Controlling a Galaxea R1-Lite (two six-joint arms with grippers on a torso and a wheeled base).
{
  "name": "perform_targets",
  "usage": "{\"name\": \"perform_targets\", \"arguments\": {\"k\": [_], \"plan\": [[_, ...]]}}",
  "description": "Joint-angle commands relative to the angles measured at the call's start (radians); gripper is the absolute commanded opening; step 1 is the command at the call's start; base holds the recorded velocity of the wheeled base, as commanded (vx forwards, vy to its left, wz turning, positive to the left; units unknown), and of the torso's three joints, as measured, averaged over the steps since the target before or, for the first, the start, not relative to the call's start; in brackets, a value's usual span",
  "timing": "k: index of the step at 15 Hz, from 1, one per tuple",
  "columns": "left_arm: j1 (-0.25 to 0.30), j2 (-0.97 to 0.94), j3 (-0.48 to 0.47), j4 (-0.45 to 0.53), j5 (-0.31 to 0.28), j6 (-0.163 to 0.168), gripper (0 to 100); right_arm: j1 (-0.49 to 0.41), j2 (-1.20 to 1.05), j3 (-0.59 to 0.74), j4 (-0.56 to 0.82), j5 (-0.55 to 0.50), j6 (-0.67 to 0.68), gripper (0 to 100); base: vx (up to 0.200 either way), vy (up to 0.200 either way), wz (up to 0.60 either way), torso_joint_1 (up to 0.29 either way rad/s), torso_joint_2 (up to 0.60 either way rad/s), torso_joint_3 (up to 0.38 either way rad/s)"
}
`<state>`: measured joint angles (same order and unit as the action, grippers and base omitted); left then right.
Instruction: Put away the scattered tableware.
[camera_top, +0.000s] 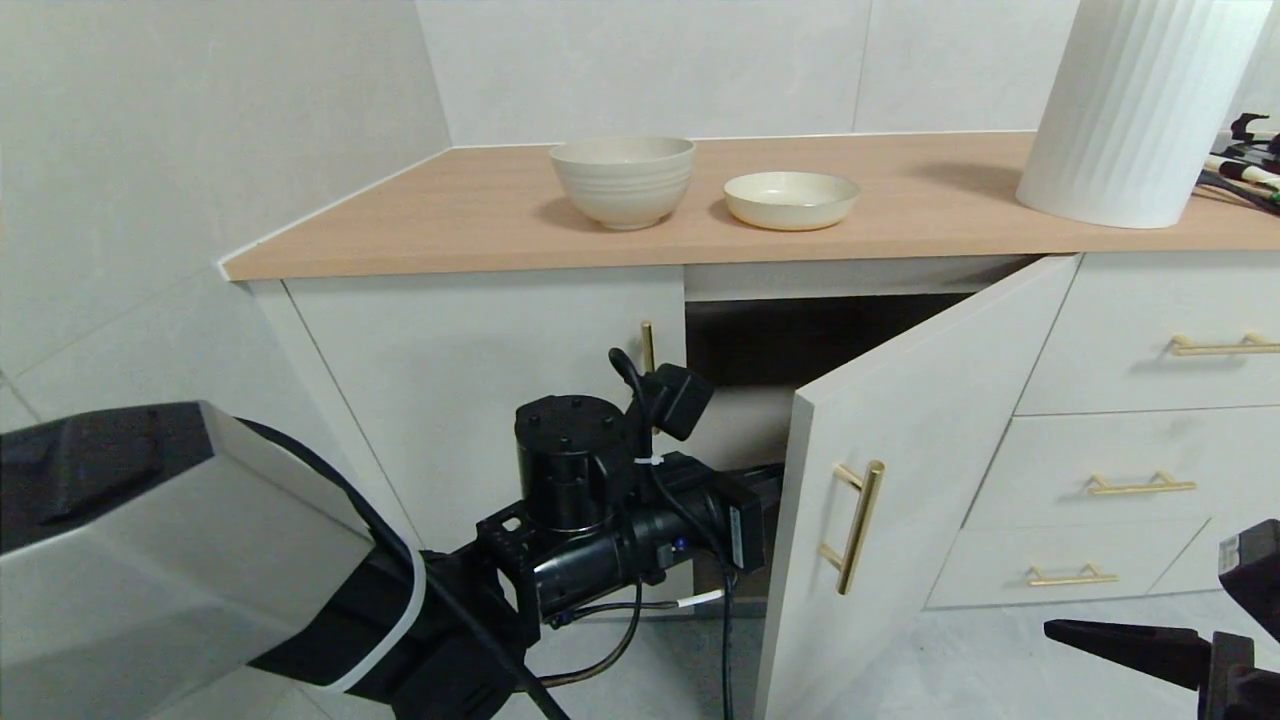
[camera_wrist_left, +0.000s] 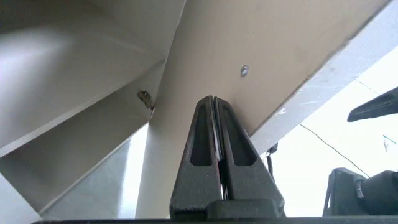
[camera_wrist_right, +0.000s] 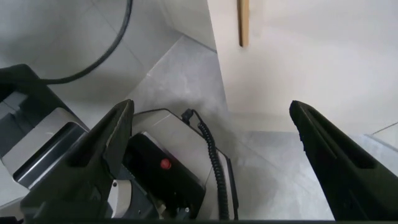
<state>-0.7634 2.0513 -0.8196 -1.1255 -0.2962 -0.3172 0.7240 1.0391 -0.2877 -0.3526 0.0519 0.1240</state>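
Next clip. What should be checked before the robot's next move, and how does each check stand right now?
1. Cabinet door open wide enough for loading: partly open, cannot tell.
2. Left gripper shut, empty, at the door's inner face: ok.
3. Right gripper open, empty, low near the drawers: ok.
4. Bowl and shallow dish upright, apart, on the countertop: ok.
5. Both put away: not ok.
6. Room inside the cabinet: dark, cannot tell.
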Motion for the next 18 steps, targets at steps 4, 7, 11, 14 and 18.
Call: {"name": "perform_targets", "arguments": {"k": [4, 7, 11, 14, 18], "plan": [[0.001, 0.023, -0.023, 0.0, 0.0, 0.0, 0, 0.002, 0.007, 0.004, -0.002, 0.0, 0.0, 100, 0.0, 0.0, 0.0, 0.0, 0.0, 0.0], [0.001, 0.063, -0.056, 0.0, 0.002, 0.0, 0, 0.009, 0.009, 0.008, 0.0, 0.0, 0.0, 100, -0.2, 0.0, 0.0, 0.001, 0.0, 0.001], [0.003, 0.118, -0.102, -0.002, 0.011, 0.0, 0, 0.009, 0.005, 0.008, 0.003, 0.0, 0.0, 100, -0.1, 0.0, 0.0, 0.004, 0.0, 0.001], [0.003, 0.142, -0.133, 0.0, 0.054, 0.0, 0, 0.011, 0.005, 0.008, 0.003, 0.0, 0.0, 100, 0.0, 0.0, 0.0, 0.0, 0.0, 0.0], [-0.017, 0.161, -0.167, 0.0, 0.06, 0.001, 0, 0.017, 0.007, 0.008, 0.003, 0.002, 0.0, 100, 0.0, 0.0, 0.0, 0.0, 0.0, 0.0]]}}
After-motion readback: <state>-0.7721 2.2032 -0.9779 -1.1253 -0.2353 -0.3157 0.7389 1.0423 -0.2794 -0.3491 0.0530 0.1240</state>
